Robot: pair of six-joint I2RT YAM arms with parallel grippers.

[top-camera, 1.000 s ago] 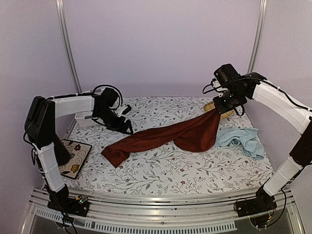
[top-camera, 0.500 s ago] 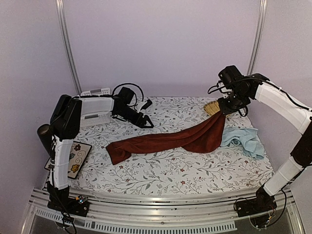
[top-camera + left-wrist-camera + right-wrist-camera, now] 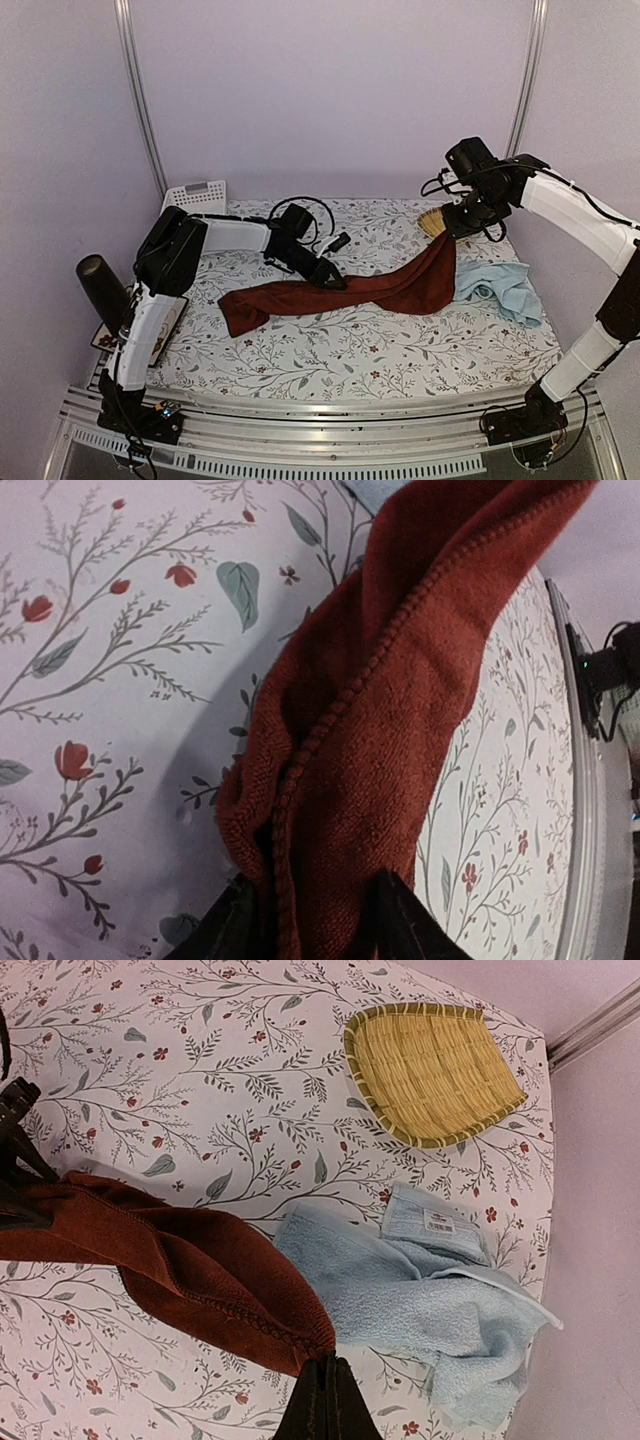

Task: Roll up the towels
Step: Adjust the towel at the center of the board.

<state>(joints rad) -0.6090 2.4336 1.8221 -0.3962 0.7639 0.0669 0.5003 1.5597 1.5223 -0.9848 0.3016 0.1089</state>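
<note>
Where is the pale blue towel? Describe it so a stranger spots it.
Start at the floral-print tablecloth, right side. The crumpled pale blue terry towel lies there, near the yellow woven tray. Unlike the dark rust-red towel beside it, nothing grips it.

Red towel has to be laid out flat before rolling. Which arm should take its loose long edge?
Likely left. The left end effector sits at the red towel's hemmed edge mid-table, fabric between its fingers. The right end effector is shut on the raised corner near the bamboo mat.
</note>
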